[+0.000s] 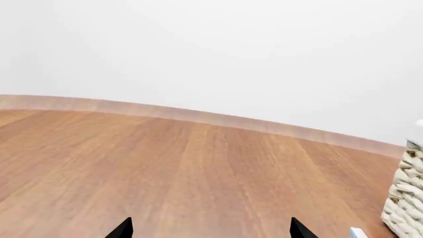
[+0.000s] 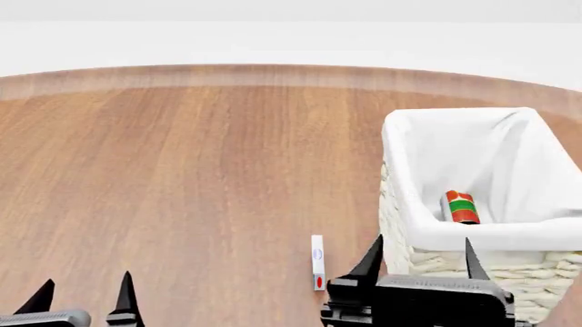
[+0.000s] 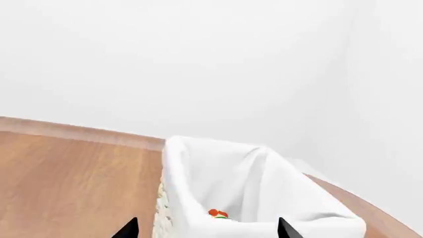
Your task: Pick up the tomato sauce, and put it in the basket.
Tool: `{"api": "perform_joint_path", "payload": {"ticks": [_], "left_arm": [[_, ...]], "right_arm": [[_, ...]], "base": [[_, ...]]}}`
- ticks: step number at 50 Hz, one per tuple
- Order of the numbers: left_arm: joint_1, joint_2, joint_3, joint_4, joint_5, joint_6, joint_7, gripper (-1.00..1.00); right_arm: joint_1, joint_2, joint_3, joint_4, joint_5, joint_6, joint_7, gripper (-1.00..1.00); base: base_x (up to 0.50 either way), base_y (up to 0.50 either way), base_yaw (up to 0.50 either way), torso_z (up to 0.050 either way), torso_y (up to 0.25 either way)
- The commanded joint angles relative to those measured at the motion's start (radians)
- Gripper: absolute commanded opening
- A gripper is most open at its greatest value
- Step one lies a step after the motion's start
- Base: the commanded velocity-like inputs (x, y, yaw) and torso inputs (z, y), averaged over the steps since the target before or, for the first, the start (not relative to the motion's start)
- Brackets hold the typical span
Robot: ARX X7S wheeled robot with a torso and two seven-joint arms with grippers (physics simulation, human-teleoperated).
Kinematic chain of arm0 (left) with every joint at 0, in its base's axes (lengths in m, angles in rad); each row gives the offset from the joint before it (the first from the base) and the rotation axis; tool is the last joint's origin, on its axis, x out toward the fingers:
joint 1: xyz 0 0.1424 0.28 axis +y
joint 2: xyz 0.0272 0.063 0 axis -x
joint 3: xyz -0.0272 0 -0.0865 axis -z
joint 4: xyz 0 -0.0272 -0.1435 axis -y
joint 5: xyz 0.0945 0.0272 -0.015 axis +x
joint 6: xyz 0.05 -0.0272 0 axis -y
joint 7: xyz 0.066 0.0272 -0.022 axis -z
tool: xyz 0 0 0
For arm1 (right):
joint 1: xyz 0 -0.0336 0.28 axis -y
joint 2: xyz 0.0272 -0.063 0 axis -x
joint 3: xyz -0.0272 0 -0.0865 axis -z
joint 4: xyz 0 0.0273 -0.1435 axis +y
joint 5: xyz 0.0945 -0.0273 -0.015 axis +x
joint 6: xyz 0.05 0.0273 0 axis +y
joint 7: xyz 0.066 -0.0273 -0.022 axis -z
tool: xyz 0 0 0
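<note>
Head view shows the tomato sauce [image 2: 461, 207] lying inside the basket [image 2: 400, 163], down against the white cloth lining near the front wall, so the job looks done. It is a small can, red label with a green band. The right claw [image 2: 423, 257] hangs just in front of the basket's rim with its tips apart and nothing between them, likely having let go. The left claw [image 2: 86, 294] waits off to the side over the bare desk [image 2: 182, 170], tips apart too, empty.
</note>
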Motion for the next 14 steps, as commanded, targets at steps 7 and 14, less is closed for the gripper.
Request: {"api": "perform_joint_path", "payload": {"ticks": [7,14], "left_arm": [[0.009,0.001,0.005,-0.013,-0.003,0.016,-0.002,1.00],[0.008,0.008,0.008,-0.048,-0.003,0.036,0.007,1.00]], "right_arm": [[-0.375,-0.025,-0.217,0.148,-0.085,-0.501,0.179,1.00],[-0.387,-0.037,-0.240,0.275,-0.011,-0.589,0.174,1.00]], "base": [[0.00,0.00,0.00,0.000,0.000],[0.00,0.00,0.00,0.000,0.000]]}}
